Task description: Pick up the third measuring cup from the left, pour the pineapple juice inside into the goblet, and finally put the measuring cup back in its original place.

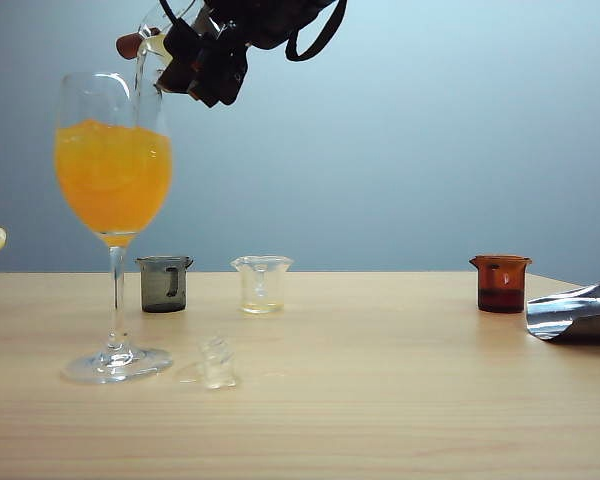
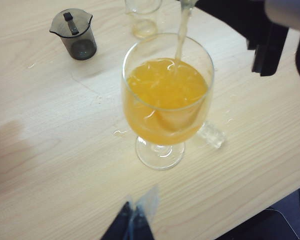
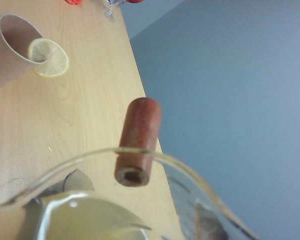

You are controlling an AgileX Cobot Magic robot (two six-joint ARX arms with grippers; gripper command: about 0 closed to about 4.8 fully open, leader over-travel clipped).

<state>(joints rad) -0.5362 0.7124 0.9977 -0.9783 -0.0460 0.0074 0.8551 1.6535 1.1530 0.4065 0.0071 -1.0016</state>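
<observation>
High at the upper left of the exterior view, my right gripper (image 1: 205, 62) is shut on the third measuring cup (image 1: 156, 42), tipped over the goblet (image 1: 113, 180). A thin stream of pale pineapple juice (image 2: 182, 30) falls into the goblet (image 2: 166, 100), which is roughly three-quarters full of orange-yellow liquid. The right wrist view shows the cup's clear rim (image 3: 90, 159), its reddish-brown peg (image 3: 137, 142) and the juice (image 3: 80, 217) inside. My left gripper (image 2: 135, 210) hangs shut above bare table, on the near side of the goblet's foot.
Standing along the back are a smoky grey cup (image 1: 164, 283), a narrow clear cup (image 1: 261, 284) and a red-brown cup (image 1: 500, 283). A small clear object (image 1: 217, 362) lies beside the goblet's foot. A silvery item (image 1: 577, 312) sits at the right edge. A paper cup (image 3: 10, 50) bears a lemon slice (image 3: 49, 57).
</observation>
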